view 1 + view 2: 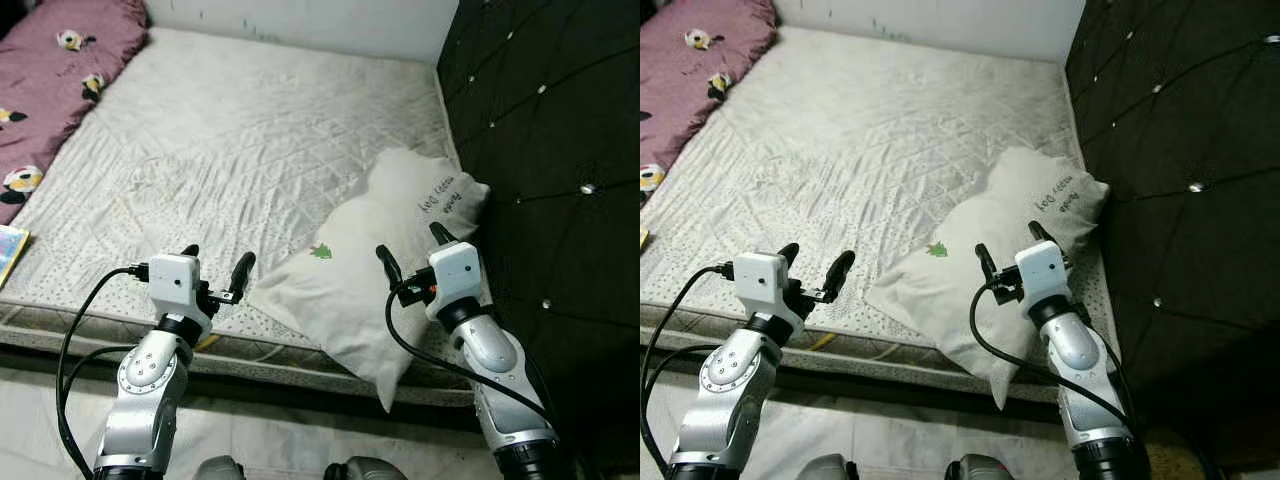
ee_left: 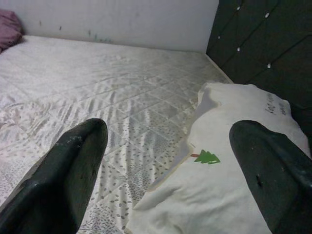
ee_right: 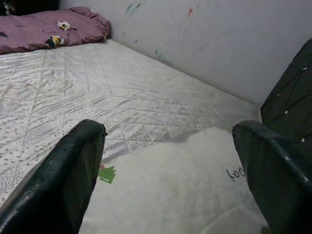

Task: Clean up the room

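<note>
1. Two silver arms reach out low in front of the robot. The left gripper (image 1: 215,265) hangs over the near edge of the mattress (image 1: 250,130). Its two black fingers are spread wide and hold nothing.
2. The right gripper (image 1: 410,247) hangs over the white pillow (image 1: 370,260). Its fingers are spread wide too, and they hold nothing.
3. Both grippers look ready to grab, one by each side of the pillow. That is likely why they are held apart like this.
4. The pillow lies near the mattress's near right corner, beside the dark headboard (image 1: 540,150). One corner of it sticks out past the near edge.
5. The pillow's long side runs on a slant. It goes from the near edge up toward the headboard. A small green tree (image 1: 321,252) is printed on it.
6. A purple blanket (image 1: 50,80) lies bunched at the far left corner.
</note>
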{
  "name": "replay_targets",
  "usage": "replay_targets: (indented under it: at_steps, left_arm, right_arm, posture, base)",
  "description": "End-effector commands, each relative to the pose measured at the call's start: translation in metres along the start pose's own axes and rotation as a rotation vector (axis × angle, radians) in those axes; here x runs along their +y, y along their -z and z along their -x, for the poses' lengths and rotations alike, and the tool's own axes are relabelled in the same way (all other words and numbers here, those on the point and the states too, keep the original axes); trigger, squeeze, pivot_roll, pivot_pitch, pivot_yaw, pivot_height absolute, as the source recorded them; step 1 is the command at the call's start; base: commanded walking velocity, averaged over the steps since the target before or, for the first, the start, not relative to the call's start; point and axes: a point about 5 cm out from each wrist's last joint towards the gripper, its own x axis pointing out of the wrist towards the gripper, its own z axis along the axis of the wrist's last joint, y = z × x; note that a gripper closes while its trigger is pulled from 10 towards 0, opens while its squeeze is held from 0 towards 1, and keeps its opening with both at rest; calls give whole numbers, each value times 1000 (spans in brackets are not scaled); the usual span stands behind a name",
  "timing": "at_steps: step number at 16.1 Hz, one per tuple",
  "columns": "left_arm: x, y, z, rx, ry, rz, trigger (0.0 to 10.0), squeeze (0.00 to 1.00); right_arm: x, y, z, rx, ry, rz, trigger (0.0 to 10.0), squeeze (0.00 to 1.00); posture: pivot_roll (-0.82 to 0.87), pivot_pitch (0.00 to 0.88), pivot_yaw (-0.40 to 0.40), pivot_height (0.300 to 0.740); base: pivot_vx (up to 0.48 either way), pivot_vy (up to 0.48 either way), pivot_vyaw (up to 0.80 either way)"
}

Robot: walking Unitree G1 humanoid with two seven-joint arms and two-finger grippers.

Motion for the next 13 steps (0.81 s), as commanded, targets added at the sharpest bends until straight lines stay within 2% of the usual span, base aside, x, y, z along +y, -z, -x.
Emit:
replay_targets:
  at_steps: [1, 2, 13]
  left_arm:
    - [0, 0, 1, 9, -10, -4, 10000, 0]
    - [0, 0, 1, 9, -10, -6, 10000, 0]
    - [-1, -1, -2, 3, -8, -9, 10000, 0]
  right_arm:
    - [-3, 1, 1, 6, 9, 3, 10000, 0]
    - [-3, 1, 1, 6, 10, 2, 10000, 0]
    - [-3, 2, -1, 11, 3, 10, 10000, 0]
  posture:
    - [-34, 65, -64, 740]
    - [-32, 60, -65, 740]
    - [-31, 54, -68, 740]
  base:
    - [0, 0, 0]
    - [0, 0, 0]
    - [0, -337, 0]
